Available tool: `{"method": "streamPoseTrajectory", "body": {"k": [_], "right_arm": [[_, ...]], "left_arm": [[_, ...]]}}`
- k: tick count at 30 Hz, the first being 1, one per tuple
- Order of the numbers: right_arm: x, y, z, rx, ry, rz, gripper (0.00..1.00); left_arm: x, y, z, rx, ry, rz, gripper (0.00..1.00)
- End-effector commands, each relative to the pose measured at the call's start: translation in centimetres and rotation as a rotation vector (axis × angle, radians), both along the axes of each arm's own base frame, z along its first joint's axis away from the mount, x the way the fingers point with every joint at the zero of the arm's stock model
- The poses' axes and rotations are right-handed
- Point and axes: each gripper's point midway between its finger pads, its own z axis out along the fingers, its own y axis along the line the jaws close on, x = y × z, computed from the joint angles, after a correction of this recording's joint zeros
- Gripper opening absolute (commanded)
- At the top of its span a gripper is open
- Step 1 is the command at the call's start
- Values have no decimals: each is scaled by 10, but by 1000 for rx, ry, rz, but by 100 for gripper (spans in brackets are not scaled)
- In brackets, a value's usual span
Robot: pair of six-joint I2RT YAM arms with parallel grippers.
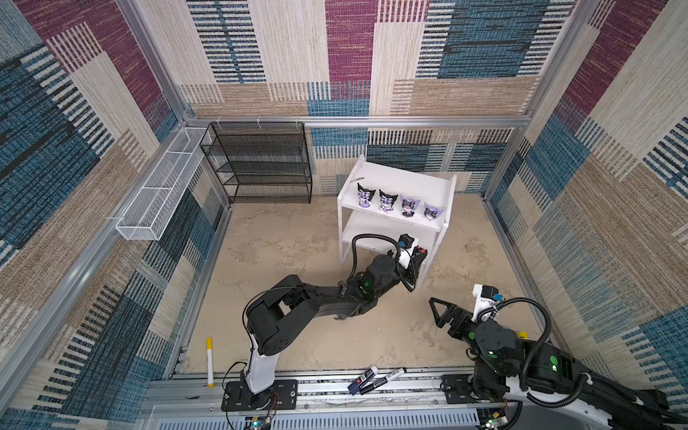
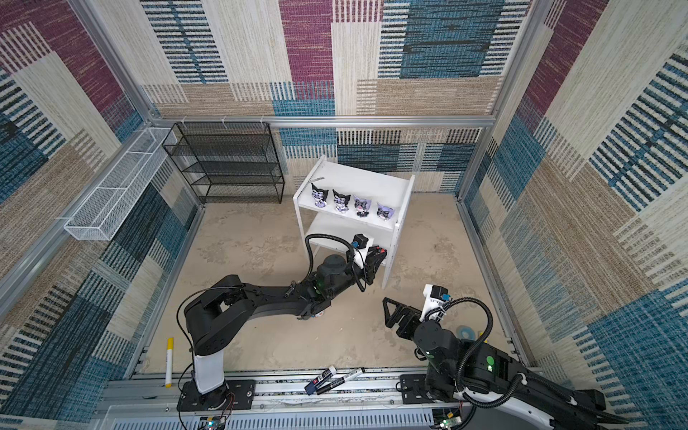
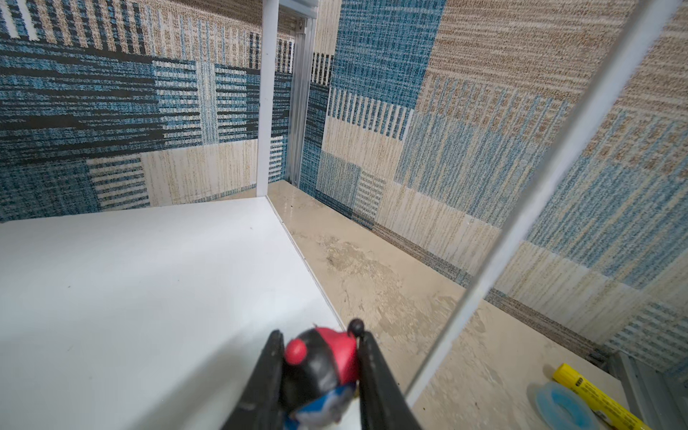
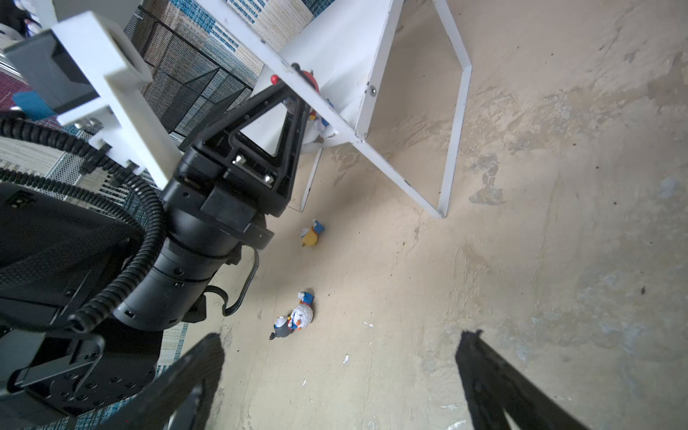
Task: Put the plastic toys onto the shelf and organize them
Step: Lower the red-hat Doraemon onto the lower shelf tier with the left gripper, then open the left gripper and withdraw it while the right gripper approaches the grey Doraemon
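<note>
Left gripper [image 1: 417, 258] first: in both top views it sits right of centre, reaching into the shelf's [image 1: 404, 178] lower tier with its jaws pinched narrow on a red-hatted figurine [image 1: 421, 250]. I judge I go low because the top board is already lined with four hooded figurines [image 1: 388, 201], so the small ones belong on the lower board [image 1: 372, 228]. My right gripper [image 1: 436, 312] hangs at lower right, spread wide and empty, well apart from the shelf and clear of the left arm's path.

From my left wrist, the figurine [image 3: 320, 357] is squeezed at its hat between my fingers [image 3: 273, 357], over a corner of the lower board [image 3: 130, 298] and close to its edge. Whether it touches the board I cannot tell.

From my right wrist, three small figurines [image 4: 302, 315] lie on the floor [image 4: 521, 260] beyond my open fingertips [image 4: 208, 357], near but untouched. They are likely my next picks.
</note>
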Motion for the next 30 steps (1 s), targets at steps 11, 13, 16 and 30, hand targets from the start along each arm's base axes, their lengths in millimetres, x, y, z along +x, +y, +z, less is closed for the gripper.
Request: {"method": "streamPoseTrajectory", "body": {"k": [11, 13, 16, 30], "right_arm": [[1, 3, 6, 19, -22, 9, 100], [1, 3, 5, 15, -23, 9, 100], [1, 3, 5, 18, -23, 9, 100], [1, 6, 6, 14, -28, 21, 100]], "left_arm": [[7, 0, 7, -52, -18, 43, 32], [8, 1, 8, -54, -18, 48, 36], [8, 2, 8, -55, -17, 54, 43], [6, 14, 24, -56, -48, 79, 55]]}}
